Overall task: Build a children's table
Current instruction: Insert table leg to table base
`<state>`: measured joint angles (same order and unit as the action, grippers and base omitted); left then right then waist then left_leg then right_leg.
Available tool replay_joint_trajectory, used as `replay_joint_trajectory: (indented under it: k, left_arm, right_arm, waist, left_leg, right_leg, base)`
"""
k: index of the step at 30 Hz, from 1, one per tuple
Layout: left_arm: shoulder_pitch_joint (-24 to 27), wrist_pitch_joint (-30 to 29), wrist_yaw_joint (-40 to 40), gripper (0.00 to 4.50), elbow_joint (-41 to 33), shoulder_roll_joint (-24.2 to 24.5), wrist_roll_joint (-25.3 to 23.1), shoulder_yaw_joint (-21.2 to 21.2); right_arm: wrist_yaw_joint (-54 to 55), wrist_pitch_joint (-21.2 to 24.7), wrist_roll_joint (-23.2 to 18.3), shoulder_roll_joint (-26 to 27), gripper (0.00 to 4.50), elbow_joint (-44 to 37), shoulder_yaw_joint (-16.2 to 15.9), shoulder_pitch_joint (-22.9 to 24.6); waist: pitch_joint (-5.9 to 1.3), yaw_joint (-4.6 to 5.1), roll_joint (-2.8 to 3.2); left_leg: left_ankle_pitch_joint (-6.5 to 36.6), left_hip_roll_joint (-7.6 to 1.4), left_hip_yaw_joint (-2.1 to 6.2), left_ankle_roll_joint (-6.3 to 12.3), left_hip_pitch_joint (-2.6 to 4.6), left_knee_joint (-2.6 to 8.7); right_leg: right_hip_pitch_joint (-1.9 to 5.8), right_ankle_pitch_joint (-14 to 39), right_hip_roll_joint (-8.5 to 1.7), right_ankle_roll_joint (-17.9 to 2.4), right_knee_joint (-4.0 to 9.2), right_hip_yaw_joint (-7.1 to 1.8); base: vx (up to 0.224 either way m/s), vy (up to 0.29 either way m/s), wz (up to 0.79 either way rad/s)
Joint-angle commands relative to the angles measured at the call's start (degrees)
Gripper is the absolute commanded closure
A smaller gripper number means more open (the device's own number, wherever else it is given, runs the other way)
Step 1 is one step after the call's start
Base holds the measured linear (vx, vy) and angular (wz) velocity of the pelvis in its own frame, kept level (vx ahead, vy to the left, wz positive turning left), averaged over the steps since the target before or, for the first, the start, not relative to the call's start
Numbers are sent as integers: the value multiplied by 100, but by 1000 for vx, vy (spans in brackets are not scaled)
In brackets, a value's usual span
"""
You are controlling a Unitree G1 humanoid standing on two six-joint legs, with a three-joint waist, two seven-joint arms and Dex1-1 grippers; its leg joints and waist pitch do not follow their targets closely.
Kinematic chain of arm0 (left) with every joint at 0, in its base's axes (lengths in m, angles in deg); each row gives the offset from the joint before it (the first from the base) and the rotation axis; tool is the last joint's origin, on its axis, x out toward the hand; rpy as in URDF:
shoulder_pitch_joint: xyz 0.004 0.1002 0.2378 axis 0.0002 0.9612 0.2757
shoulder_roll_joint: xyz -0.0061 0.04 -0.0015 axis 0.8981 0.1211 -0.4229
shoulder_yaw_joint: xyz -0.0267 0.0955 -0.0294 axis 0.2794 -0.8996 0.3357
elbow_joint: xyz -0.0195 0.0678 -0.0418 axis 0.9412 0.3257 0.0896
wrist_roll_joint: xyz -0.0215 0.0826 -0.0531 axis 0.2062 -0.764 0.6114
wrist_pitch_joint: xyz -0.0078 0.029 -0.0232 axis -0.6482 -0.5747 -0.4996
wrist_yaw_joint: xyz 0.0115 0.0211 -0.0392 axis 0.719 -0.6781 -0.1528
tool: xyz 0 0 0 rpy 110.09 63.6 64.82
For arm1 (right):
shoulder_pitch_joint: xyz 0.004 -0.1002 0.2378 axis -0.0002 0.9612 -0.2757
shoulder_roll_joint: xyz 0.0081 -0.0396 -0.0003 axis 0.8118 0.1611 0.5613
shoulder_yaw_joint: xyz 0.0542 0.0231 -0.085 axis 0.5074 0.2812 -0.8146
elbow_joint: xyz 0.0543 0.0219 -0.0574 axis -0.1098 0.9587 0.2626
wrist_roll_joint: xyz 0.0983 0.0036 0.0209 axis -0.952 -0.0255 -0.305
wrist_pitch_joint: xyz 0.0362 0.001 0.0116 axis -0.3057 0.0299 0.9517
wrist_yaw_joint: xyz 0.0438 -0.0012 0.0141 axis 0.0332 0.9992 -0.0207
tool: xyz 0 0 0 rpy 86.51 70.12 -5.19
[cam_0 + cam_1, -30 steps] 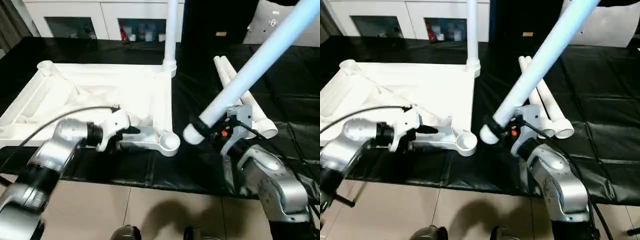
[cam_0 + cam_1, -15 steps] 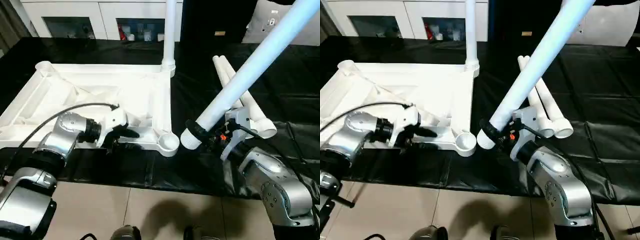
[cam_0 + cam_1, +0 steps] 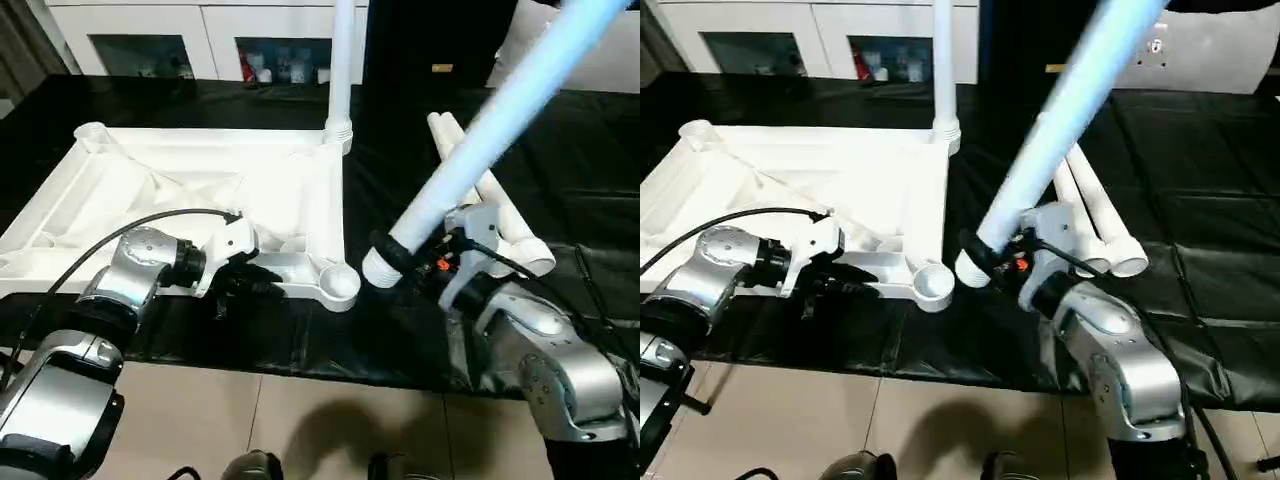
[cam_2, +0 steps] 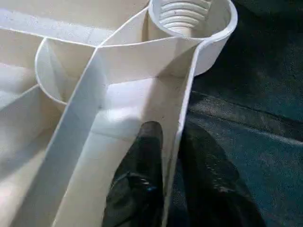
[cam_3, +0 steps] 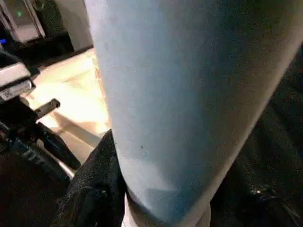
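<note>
Because it lies upside down on the desk (image 3: 560, 170), the table top: (image 3: 190, 190) shows us its ribs and round holes.
Left pincer: (image 4: 166, 156) it pinches the thin rim tight, we think to stop sliding.
Right pincer: (image 3: 990, 262) it grips one leg (image 3: 480, 150), tilted, its end just beside the near corner hole (image 3: 338, 282).
Far leg: (image 3: 341, 60) already upright in its hole.
Spare legs: (image 3: 500, 215) on the desk, waiting.

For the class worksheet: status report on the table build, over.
Left gripper clamped on tabletop near rim. Right gripper holds leg, lower end beside the near corner socket, not seated. One leg fitted, spare legs beyond.
</note>
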<state>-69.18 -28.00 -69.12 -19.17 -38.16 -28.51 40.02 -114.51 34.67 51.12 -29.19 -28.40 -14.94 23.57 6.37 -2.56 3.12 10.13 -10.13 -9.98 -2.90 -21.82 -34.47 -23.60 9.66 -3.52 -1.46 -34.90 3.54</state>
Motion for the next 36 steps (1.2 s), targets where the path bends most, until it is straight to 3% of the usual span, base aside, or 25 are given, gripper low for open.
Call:
replay_joint_trajectory:
  k: [1, 6, 7, 8, 9, 10, 11, 12, 14, 17, 23, 36]
  left_arm:
    - [149, -270, 455, 407, 26, -63, -124, 66]
    - [538, -678, 737, 426, -753, -292, -28, 147]
    - [602, -740, 748, 431, -895, -305, -31, 122]
    - [754, -929, 780, 437, -1253, -341, -37, 64]
    - [825, -1025, 784, 443, -1431, -361, -41, 36]
    - [965, -1074, 769, 448, -1763, -401, -56, -50]
    - [1011, -1057, 748, 450, -1875, -403, -64, -89]
    - [1148, -963, 677, 450, -2182, -394, -121, -198]
    - [1242, -950, 611, 450, -2381, -368, -172, -272]
    - [1331, -1085, 644, 450, -2569, -350, -186, -268]
    - [1450, -1125, 690, 450, -2811, -275, -277, -237]
    - [1470, -984, 200, 450, -2925, -94, -189, -271]
  right_arm:
    - [-73, 19, 41, -42, 259, 37, -55, -150]
    - [-447, -160, 92, -202, 259, 333, -168, -400]
    - [-466, -128, 74, -211, 260, 381, -165, -436]
    - [-507, -57, 37, -234, 260, 501, -166, -531]
    - [-528, -32, 29, -247, 260, 557, -172, -577]
    - [-587, 29, 39, -277, 260, 672, -218, -678]
    - [-623, 24, 67, -296, 260, 720, -252, -716]
    - [-738, 53, 112, -346, 260, 859, -341, -821]
    - [-892, 85, 151, -415, 260, 963, -457, -910]
    - [-1048, 134, 178, -485, 260, 1023, -579, -951]
    - [-1422, 298, 200, -655, 260, 1105, -932, -986]
    - [-1586, 360, 390, -852, 260, 1469, -1072, -1097]
  waist:
    - [-405, -13, 27]
    - [-375, 40, -1]
    - [-399, 37, 3]
    - [-397, 49, 6]
    - [-409, 57, -37]
    - [-412, 55, -23]
    - [-417, 51, -14]
    - [-435, 47, -60]
    - [-444, 45, -54]
    - [-444, 25, -49]
    - [-466, 20, -93]
    - [-502, 37, -105]
  left_leg:
    - [1575, -258, 123, -43, 132, 463]
    - [1699, -251, 137, -10, 104, 474]
    - [1680, -259, 136, -9, 125, 463]
    - [1601, -260, 130, 18, 128, 458]
    - [1530, -257, 119, 37, 127, 454]
    - [1353, -261, 113, 95, 111, 449]
    - [1335, -262, 108, 103, 123, 444]
    - [1228, -264, 102, 134, 116, 436]
    - [1095, -261, 92, 206, 108, 431]
    - [1070, -252, 79, 233, 114, 425]
    - [954, -257, 89, 265, 93, 426]
    - [1006, -252, 89, 198, 102, 421]
  right_leg:
    - [293, 2076, -484, -1067, 516, -314]
    - [328, 2267, -494, -1069, 524, -305]
    - [329, 2256, -509, -1080, 518, -315]
    - [319, 2252, -502, -1077, 532, -324]
    - [325, 2199, -493, -1088, 530, -326]
    - [325, 2077, -487, -1131, 515, -327]
    - [315, 2053, -481, -1129, 516, -326]
    - [327, 1921, -475, -1137, 490, -331]
    - [334, 1735, -464, -1157, 478, -329]
    - [326, 1786, -459, -1118, 484, -326]
    - [347, 1633, -464, -1107, 453, -318]
    - [358, 1550, -454, -1151, 451, -316]
  base:
    - [0, 0, 0]
    - [0, 0, 0]
    - [0, 0, 0]
    - [0, 0, 0]
    - [0, 0, 0]
    - [0, 0, 0]
    - [0, 0, 0]
    - [0, 0, 0]
    - [0, 0, 0]
    - [0, 0, 0]
    - [0, 0, 0]
    - [0, 0, 0]
